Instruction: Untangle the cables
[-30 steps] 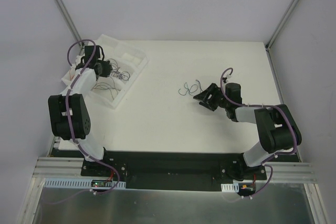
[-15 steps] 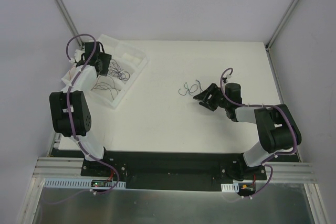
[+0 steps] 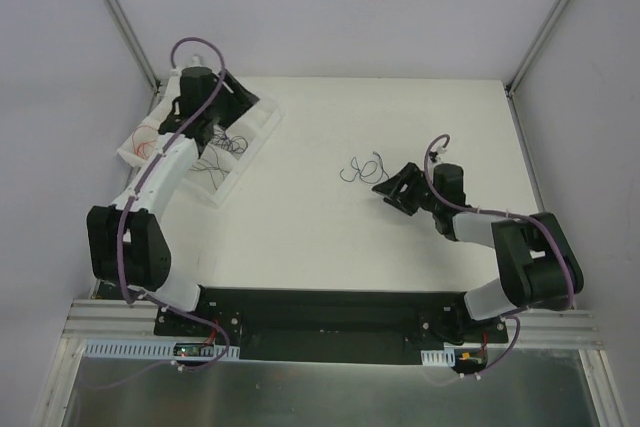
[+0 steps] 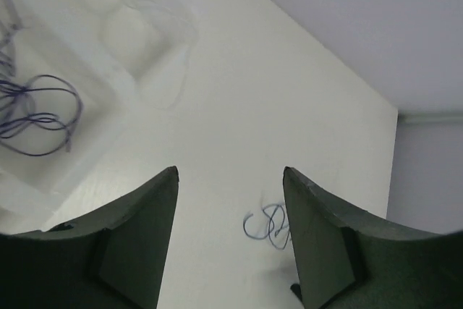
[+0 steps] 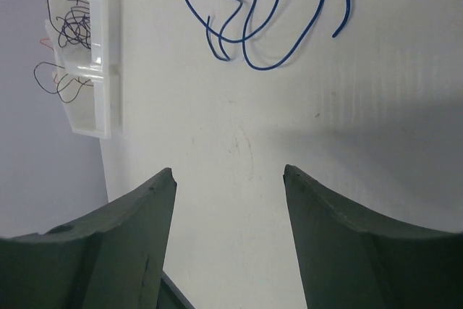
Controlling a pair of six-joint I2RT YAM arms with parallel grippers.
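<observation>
A few thin dark blue cables (image 3: pixel 361 168) lie curled in loops on the white table, also seen in the right wrist view (image 5: pixel 268 16) and far off between the fingers in the left wrist view (image 4: pixel 269 225). More cables (image 3: pixel 216 143), dark and red, lie in the white tray (image 3: pixel 224 197) at the back left; a dark blue bunch (image 4: pixel 37 113) shows in one compartment. My left gripper (image 3: pixel 240 99) (image 4: pixel 230 176) hangs open and empty above the tray's far end. Just to the right of the loose blue cables, my right gripper (image 3: pixel 390 193) (image 5: pixel 230 171) is open and empty too.
The tray (image 5: pixel 105 48) has several compartments; black cables (image 5: pixel 72 23) fill one and a red cable lies in another. Grey walls and metal posts (image 3: pixel 120 22) bound the table at the back and sides.
My left gripper has opened, risen out of the tray and swung toward its far end, now facing across the table. The right arm has shifted only slightly.
</observation>
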